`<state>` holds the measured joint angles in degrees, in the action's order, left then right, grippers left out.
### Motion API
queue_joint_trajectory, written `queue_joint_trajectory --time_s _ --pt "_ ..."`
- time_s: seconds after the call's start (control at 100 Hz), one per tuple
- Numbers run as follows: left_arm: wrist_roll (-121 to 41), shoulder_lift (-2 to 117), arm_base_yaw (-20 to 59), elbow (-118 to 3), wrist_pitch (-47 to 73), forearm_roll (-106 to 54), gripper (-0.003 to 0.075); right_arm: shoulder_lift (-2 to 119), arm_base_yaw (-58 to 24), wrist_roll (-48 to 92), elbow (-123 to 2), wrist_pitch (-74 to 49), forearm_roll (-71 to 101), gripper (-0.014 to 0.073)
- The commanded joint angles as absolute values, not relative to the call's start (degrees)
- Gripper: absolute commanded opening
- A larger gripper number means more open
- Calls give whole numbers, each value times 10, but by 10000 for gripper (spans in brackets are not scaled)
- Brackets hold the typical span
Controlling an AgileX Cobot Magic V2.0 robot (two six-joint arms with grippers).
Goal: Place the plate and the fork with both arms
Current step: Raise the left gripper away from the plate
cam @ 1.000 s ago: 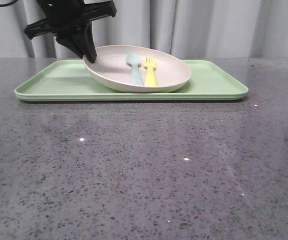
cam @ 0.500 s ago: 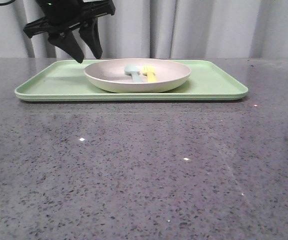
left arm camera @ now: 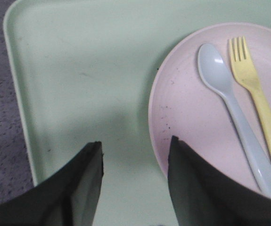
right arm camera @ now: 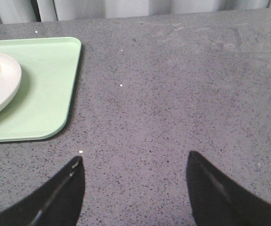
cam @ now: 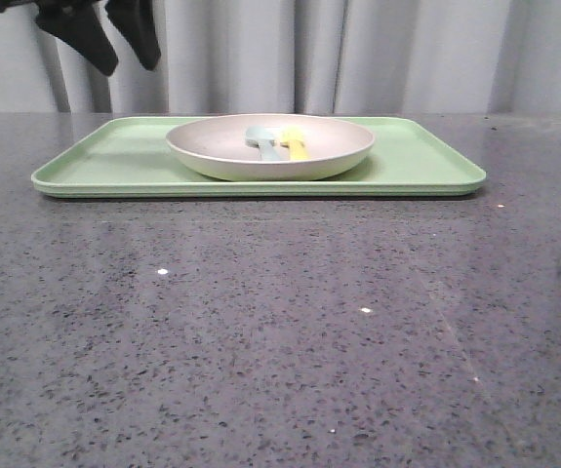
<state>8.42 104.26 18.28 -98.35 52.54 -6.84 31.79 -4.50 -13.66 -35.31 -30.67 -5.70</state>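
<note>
No writing is visible. The plate [cam: 270, 146] with the fork [cam: 294, 142] lies below the left fingers [cam: 143, 34], which are apart and empty; the right fingers [right arm camera: 69, 188] are also apart and empty.

The plate [cam: 270, 146] is shallow, round and off-white with a faint pink tint and a raised rim. It sits flat and upright on the green tray [cam: 114, 161], near the tray's middle. The fork [cam: 295, 143] is small, bright yellow plastic; it lies flat inside the plate, beside a pale blue-grey spoon [cam: 263, 141].
</note>
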Motion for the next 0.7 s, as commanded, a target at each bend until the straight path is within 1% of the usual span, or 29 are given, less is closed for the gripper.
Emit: queue_joint_trajectory --time_s 0.0,0.32,0.44,0.69 --pt "90 962 180 -950 479 -56 312 340 -57 -131 -397 -287 -60 476" --pt "112 784 180 -751 433 0 312 480 -131 -125 -541 -383 -60 476" --pt "123 725 180 -700 431 20 312 552 -164 -121 -605 -431 -60 476" --pt "123 622 180 -616 422 20 312 686 -235 -115 -744 -481 -59 476"
